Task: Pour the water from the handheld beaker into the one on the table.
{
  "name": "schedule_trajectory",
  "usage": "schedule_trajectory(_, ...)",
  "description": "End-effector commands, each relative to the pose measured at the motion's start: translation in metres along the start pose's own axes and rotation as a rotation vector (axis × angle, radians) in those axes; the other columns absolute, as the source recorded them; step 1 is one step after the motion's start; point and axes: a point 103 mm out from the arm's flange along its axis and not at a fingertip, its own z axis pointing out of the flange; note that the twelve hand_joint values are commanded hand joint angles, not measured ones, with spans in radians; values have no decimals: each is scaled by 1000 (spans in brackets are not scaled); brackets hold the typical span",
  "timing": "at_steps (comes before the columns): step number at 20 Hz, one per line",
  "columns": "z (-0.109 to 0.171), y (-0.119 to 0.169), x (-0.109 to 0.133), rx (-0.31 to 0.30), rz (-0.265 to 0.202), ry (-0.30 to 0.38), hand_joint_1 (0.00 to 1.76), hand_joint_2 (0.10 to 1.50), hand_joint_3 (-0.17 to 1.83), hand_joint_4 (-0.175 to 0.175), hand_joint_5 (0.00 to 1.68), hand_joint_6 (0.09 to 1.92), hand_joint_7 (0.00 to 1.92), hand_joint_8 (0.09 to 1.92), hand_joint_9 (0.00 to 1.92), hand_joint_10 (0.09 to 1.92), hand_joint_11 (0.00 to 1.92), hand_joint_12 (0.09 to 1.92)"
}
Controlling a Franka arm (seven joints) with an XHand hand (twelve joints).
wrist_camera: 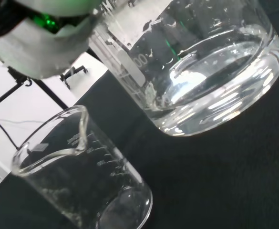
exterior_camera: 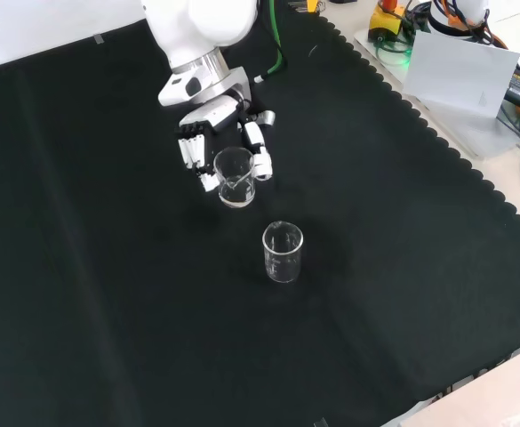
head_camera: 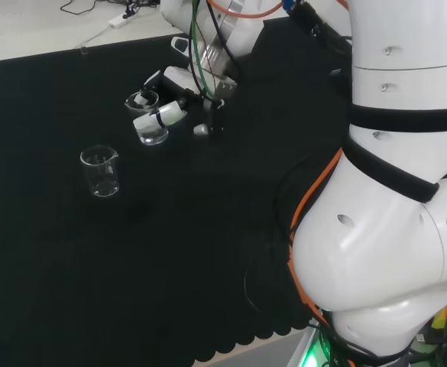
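Note:
My hand (exterior_camera: pixel 208 133) is shut on a clear glass beaker (exterior_camera: pixel 235 178), its fingers curled round the glass wall. That held beaker (head_camera: pixel 152 131) hangs above the black cloth and leans a little; in the wrist view the held beaker (wrist_camera: pixel 196 62) has water lying in its bottom. A second clear beaker (exterior_camera: pixel 283 252) stands upright on the cloth, nearer the camera in the front view and apart from the held one. In the head view this standing beaker (head_camera: pixel 101 171) is to the left of my hand (head_camera: pixel 166 99). In the wrist view the standing beaker (wrist_camera: pixel 82 176) looks empty, its spout turned toward the held one.
Black cloth (exterior_camera: pixel 108 311) covers the bench around both beakers. The arm's white links (head_camera: pixel 399 176) fill the right of the head view. Cables and a grey sheet (exterior_camera: pixel 460 67) lie past the cloth's scalloped edge at the front view's upper right.

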Motion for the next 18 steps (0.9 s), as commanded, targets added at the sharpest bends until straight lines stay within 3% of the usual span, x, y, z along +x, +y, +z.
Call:
schedule_trajectory(1, -8, -14, 9, 54, -7, -16, 1305, 634, 727, -175, 1212, 785, 1270, 752, 1380, 668, 1251, 771)
schedule_trajectory(18, -5, -21, 32, 270, -29, -136, 1305, 621, 757, -175, 1206, 808, 1265, 775, 1369, 701, 1234, 784)
